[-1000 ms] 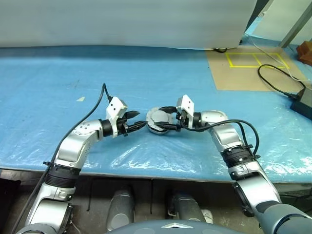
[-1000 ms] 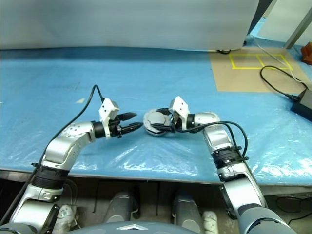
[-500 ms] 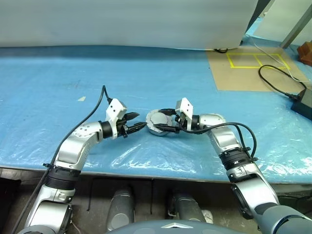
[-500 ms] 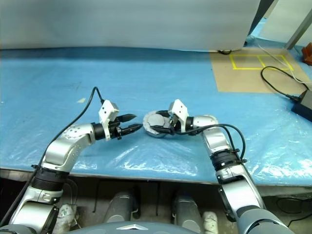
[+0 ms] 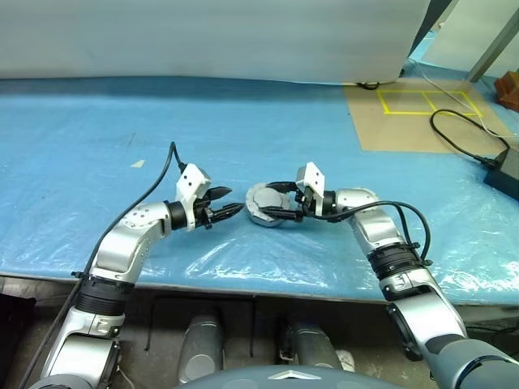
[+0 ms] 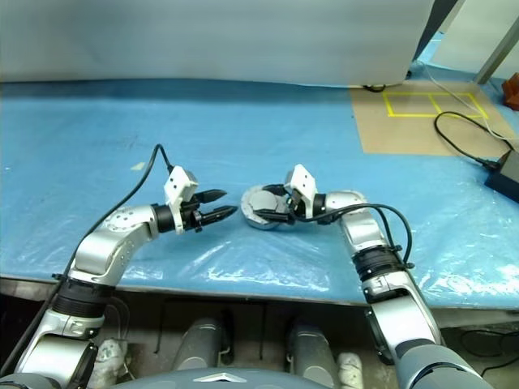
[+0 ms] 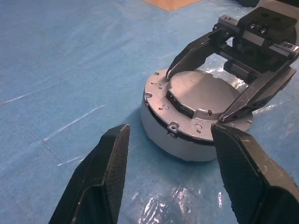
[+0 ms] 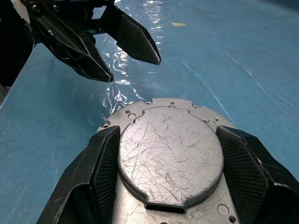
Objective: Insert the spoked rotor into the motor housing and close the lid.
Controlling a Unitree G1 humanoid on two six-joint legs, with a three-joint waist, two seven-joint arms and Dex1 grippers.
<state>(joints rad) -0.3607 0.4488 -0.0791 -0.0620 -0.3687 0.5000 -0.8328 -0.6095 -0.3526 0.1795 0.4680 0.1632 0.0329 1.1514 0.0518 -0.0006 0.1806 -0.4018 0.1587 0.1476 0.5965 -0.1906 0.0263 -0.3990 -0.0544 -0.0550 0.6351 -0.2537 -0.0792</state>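
**Lid seated on the housing, right gripper set around it**

The motor housing (image 7: pixel 187 140) is seen standing on the blue sheet (image 5: pixel 97 162), near the middle of the table's front part. The lid (image 8: pixel 170 156) is laid flat on top of the housing, covering it, so nothing inside can be made out. The right gripper (image 5: pixel 274 203) is spread wide, its two black fingers (image 8: pixel 105 175) placed against opposite sides of the lid's raised centre. The left gripper (image 5: pixel 229 203) is held just to the left of the housing, apart from it, with its fingers (image 7: pixel 100 177) standing open and nothing between them, pointed toward the housing.
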